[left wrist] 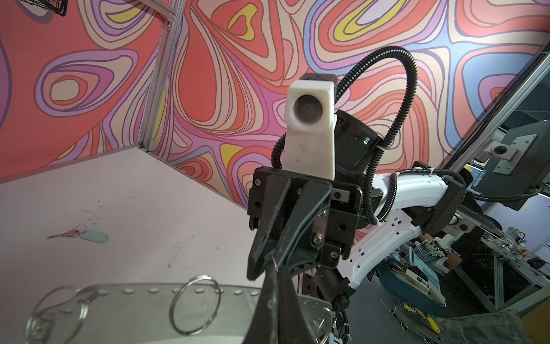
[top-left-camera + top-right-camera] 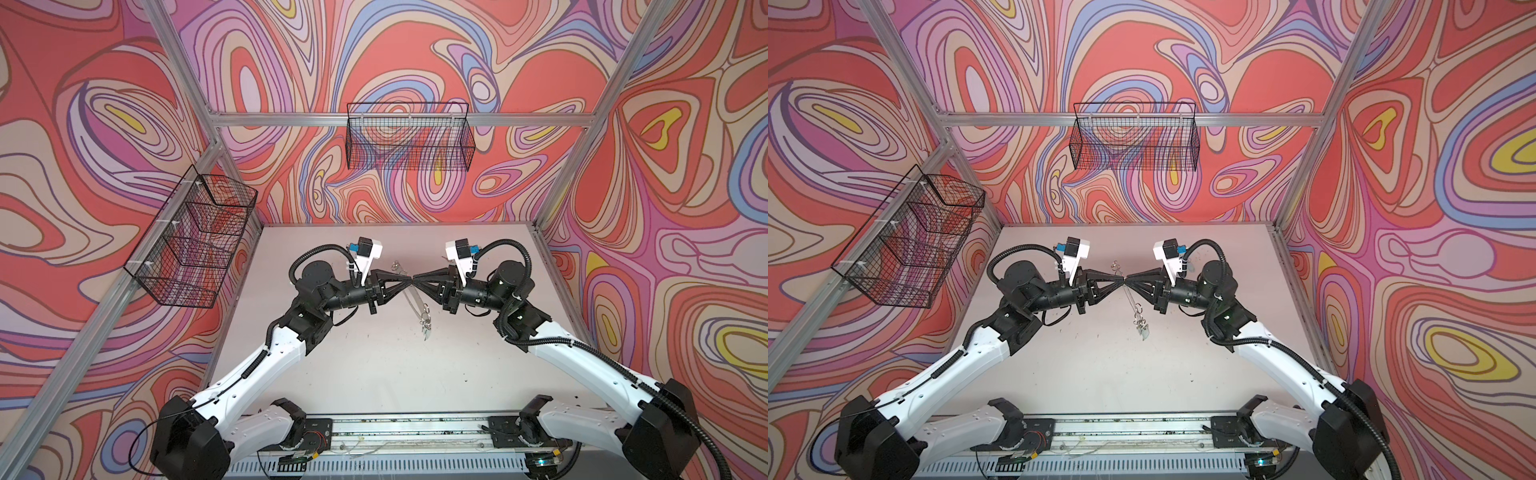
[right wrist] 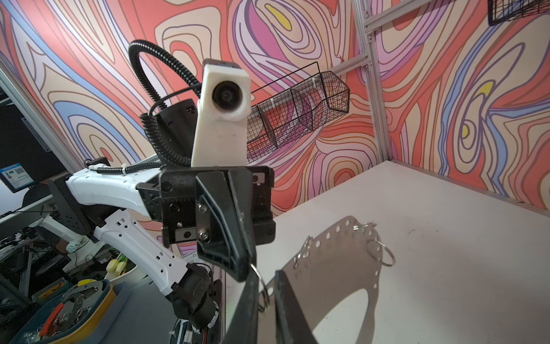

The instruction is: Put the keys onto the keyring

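The keyring (image 3: pixel 336 268) is a thin, flat plate of see-through, faintly tinted plastic. A row of small round holes follows its curved rim, and the tabletop (image 3: pixel 446 253) shows through a big oval cutout. Wire rings (image 3: pixel 382 253) hang through some of the rim holes. In the left wrist view one large ring stands clear against the plate.

The keyring is up in the air above the middle of the tabletop, held on edge. In both top views it reads as a narrow sliver (image 2: pixel 413 305) slanting from far to near. At its near, lower end a pale tag (image 2: pixel 1144 332) dangles on small rings. Any key blade there is too small to make out.

The two end effectors meet tip to tip at the plate's rim, partway along it. The left end effector (image 2: pixel 406 280) is pinched tight on a wire ring at the rim. The right end effector (image 2: pixel 419 279) is closed down narrow too, with its fingers (image 3: pixel 284 309) at a wire ring on the same stretch of rim. Whether it bites the ring or the plate itself I cannot tell.

A loose key (image 1: pixel 78 234) of pinkish metal, joined by a tiny ring to a mint-blue oval tag, lies flat on the tabletop, well apart from the keyring. The tabletop is pale and scuffed.

Two black wire baskets hang on the swirl-patterned walls, one on the back wall (image 2: pixel 409 137) and one on the left wall (image 2: pixel 195 241).
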Controlling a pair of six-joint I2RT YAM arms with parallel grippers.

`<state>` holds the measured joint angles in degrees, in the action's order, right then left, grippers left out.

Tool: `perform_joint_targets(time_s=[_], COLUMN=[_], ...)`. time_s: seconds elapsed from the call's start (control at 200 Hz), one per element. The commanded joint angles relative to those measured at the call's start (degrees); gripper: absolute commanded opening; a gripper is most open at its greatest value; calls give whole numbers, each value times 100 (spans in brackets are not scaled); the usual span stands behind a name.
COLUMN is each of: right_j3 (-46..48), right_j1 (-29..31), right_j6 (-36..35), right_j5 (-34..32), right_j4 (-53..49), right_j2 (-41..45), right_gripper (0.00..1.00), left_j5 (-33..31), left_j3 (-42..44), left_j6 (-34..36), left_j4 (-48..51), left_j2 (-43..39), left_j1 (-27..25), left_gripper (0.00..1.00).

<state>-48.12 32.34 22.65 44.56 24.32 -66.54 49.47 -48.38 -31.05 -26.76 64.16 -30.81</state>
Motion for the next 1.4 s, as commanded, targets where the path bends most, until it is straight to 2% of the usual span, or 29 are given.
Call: perform_joint_targets(time_s=[0.0, 0.145, 0.27, 0.295, 0.341, 0.386, 0.446, 0.701, 0.891, 1.232, 1.302, 1.397], right_j3=[-39, -25, 104, 114, 142, 168, 172, 179, 206, 221, 224, 224], right_j1=[27, 31, 27, 32, 23, 27, 25, 27, 18, 26, 24, 26], right_j6=[-88, -86, 178, 259, 375, 467, 556, 701, 719, 659, 629, 565], right_j5=[55, 62, 70, 75, 96, 88, 91, 110, 141, 174, 125, 79], right_j4=[-120, -131, 271, 355, 519, 658, 809, 1004, 1027, 957, 923, 843], right_j2=[-4, 10, 37, 29, 10, 1, -29, -69, -93, -96, -70, -18], right_gripper=[2, 0, 0, 0, 0, 0, 0, 0, 0, 0, 0, 0], left_j5=[86, 37, 66, 102, 165, 248, 312, 422, 513, 570, 459, -28], left_j3=[-67, -82, -1, 35, 84, 158, 270, 382, 367, 278, 245, 72], left_j6=[93, 179, 116, 69, -40, -172, -380, -508, -663, -649, -477, 250], left_j4=[-216, -90, -224, -326, -485, -723, -1089, -1422, -1698, -1589, -1326, -163], left_j2=[-63, -87, -86, -76, -58, -44, -1, 86, 167, 205, 161, -14], left_j1=[-27, -22, -22, -22, -23, -22, -22, -52, -65, -100, -114, -167], left_gripper=[0, 0, 0, 8, 16, 21, 24, 17, 5, 0, 0, 0])
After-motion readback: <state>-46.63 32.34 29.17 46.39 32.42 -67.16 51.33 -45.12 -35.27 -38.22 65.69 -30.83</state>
